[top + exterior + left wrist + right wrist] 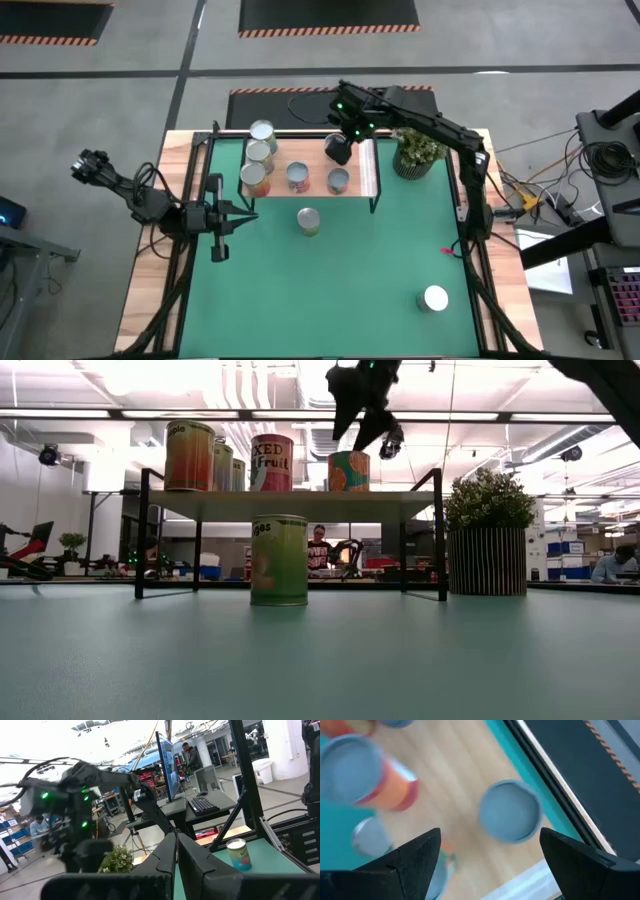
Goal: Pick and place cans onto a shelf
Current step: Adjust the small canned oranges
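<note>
Left of the shelf [365,168] the left gripper [219,222] idled with fingers closed and empty, six cans sat atop it, one green can [308,221] stood just before it, likely rigid, slick, best grasped mid-side, while the right gripper [340,150] hovered wide open and empty above.

Seen from above, the right gripper [339,150] hangs over the far right part of the light-wood shelf [366,168], beside a potted plant [417,152]. Six cans stand on the shelf: three clustered at its left end [258,157], three nearer the middle [298,177]. One can [308,221] stands on the green mat [330,290] before the shelf; another [434,299] sits near the right corner. The left gripper [218,222] rests at the mat's left edge.
</note>
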Robot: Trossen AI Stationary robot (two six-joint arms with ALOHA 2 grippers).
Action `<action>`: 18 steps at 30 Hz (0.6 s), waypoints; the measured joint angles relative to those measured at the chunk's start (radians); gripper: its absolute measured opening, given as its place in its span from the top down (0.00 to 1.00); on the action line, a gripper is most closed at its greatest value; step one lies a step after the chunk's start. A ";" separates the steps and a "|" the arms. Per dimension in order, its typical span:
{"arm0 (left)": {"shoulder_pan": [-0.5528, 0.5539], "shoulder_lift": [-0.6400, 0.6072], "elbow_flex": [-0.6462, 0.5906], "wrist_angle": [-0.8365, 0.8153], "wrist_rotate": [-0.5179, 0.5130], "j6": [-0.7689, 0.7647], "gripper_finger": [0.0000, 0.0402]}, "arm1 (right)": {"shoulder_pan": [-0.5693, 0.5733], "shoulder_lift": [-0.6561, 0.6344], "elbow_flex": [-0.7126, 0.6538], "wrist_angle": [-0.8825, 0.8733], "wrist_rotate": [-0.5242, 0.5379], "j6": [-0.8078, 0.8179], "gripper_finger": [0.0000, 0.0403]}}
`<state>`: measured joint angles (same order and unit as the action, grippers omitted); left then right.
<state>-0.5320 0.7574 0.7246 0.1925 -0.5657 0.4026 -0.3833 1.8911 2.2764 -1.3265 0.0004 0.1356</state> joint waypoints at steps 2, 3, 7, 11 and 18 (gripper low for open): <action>0.000 0.000 0.000 0.000 0.000 0.000 1.00 | 0.035 -0.018 -0.006 -0.009 0.000 -0.004 0.19; 0.000 0.000 0.000 0.000 0.000 0.000 1.00 | 0.054 -0.026 -0.011 -0.010 0.000 -0.006 0.19; 0.000 0.000 0.000 -0.001 0.000 0.000 1.00 | 0.137 -0.035 -0.037 0.005 0.053 -0.006 0.25; 0.000 0.000 0.000 -0.008 0.000 0.000 1.00 | 0.197 -0.035 -0.080 0.006 0.085 -0.007 0.41; 0.000 0.000 0.000 -0.008 0.000 0.000 1.00 | 0.232 -0.035 -0.158 0.008 0.168 -0.004 0.79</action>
<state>-0.5323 0.7574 0.7242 0.1844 -0.5655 0.4026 -0.1515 1.8561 2.1188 -1.3186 0.1685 0.1319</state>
